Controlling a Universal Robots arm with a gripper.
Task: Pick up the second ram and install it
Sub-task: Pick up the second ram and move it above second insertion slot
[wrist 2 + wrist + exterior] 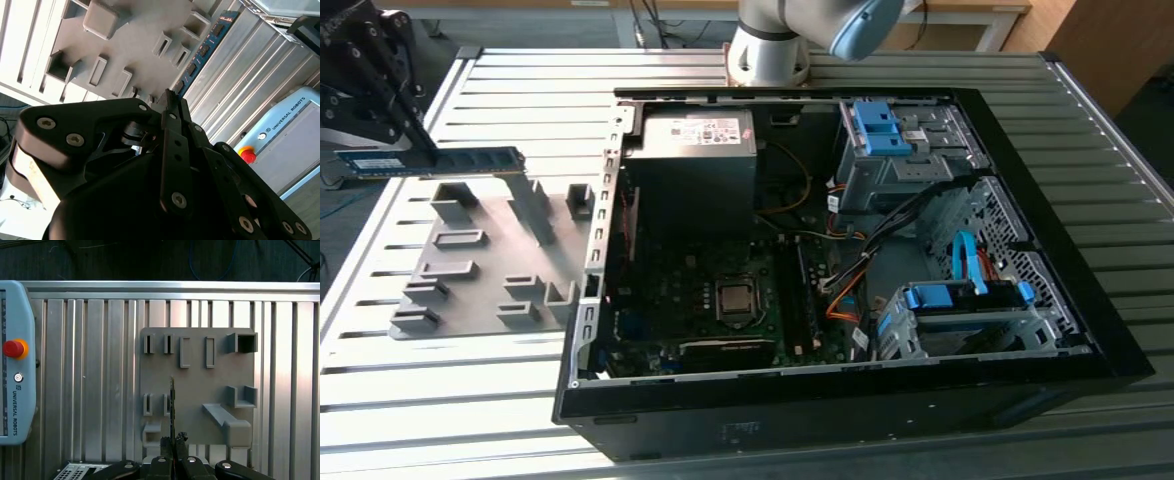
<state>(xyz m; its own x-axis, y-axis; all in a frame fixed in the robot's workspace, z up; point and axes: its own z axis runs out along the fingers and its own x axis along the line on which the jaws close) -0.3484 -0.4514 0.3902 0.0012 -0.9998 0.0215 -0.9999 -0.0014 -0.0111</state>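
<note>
Holder (480, 245) matt grey plastic, table (427, 400) bright ribbed metal, claw (175, 99) matt blk metal, ram (467, 158) blue PCB.

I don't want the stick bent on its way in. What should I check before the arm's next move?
1. Ram held in the fingers: ok, clamped near its middle.
2. Ram clear of the holder: ok, it hangs above it in the exterior view.
3. Case open, motherboard exposed: ok.
4. Slots free: cannot tell.
5. Cables away from the slots: cannot tell; orange and black ones lie close by.
</note>
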